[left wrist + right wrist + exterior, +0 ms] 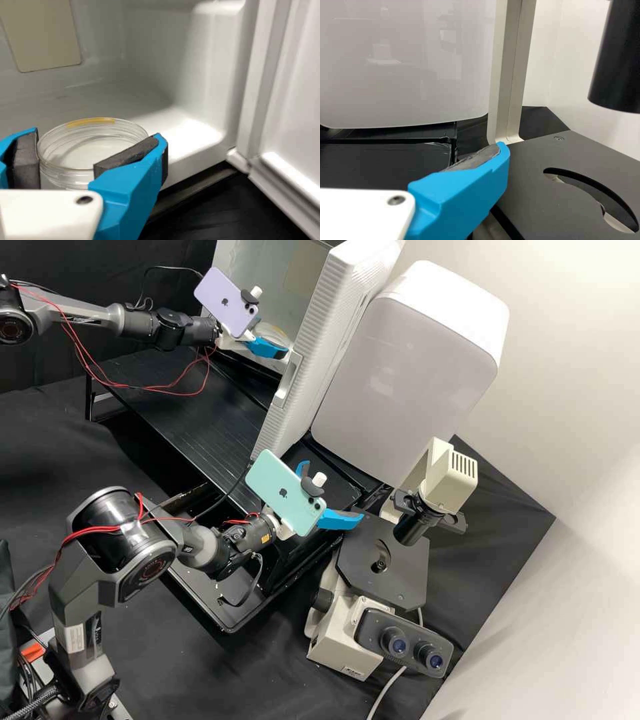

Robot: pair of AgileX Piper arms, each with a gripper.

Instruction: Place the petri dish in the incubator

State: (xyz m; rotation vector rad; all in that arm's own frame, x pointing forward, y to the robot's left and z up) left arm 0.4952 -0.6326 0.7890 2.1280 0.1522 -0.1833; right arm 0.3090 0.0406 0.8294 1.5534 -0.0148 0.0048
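The clear round petri dish (90,135) sits between the two blue fingers of my left gripper (92,145), whose dark pads press its sides. It is held just inside the open white incubator (190,135), low over the chamber floor. In the high view this left gripper (270,347) is at the incubator's opening, beside the open ribbed door (320,340). My right gripper (330,493) stands open and holds nothing, at the front of the bench by the microscope. One of its fingers (485,165) hangs just over the edge of the microscope stage (570,175).
A microscope (380,573) stands at the front right, its black stage under the right gripper. A large white box-shaped device (413,373) rises behind it, next to the incubator door. A black raised shelf (200,420) runs between the two arms. Red cables trail from both arms.
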